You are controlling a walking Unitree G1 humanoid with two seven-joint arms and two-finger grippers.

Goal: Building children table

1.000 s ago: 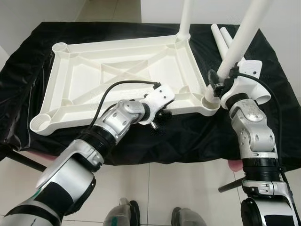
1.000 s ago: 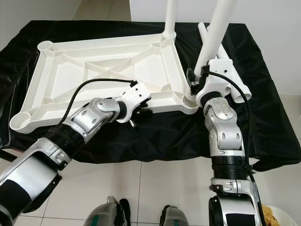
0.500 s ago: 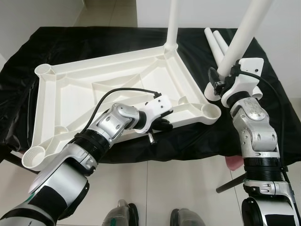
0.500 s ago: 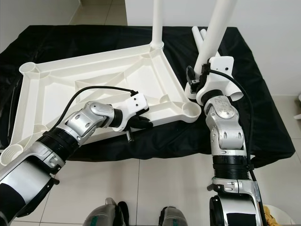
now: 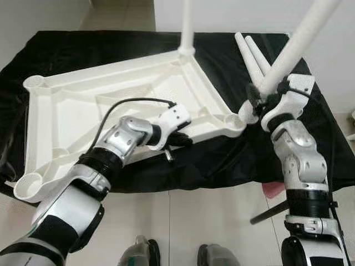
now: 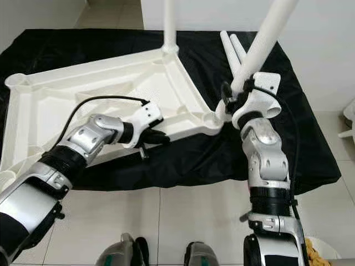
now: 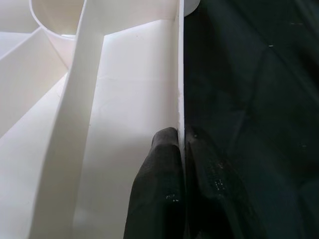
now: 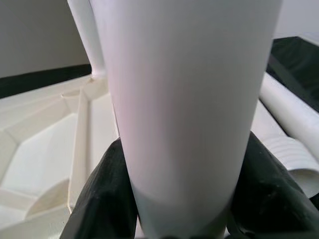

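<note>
Tabletop rim sits pinched in our left gripper; our right gripper clamps a white leg beside its corner socket.

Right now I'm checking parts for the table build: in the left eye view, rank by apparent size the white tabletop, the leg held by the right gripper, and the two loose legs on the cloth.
1. White ribbed plastic tabletop, plainly largest.
2. White tube leg in the right gripper, though nearness to the camera enlarges it.
3. Two loose white tube legs on the black cloth; they look alike, so I won't rank them.

Home room — tiled floor
</note>
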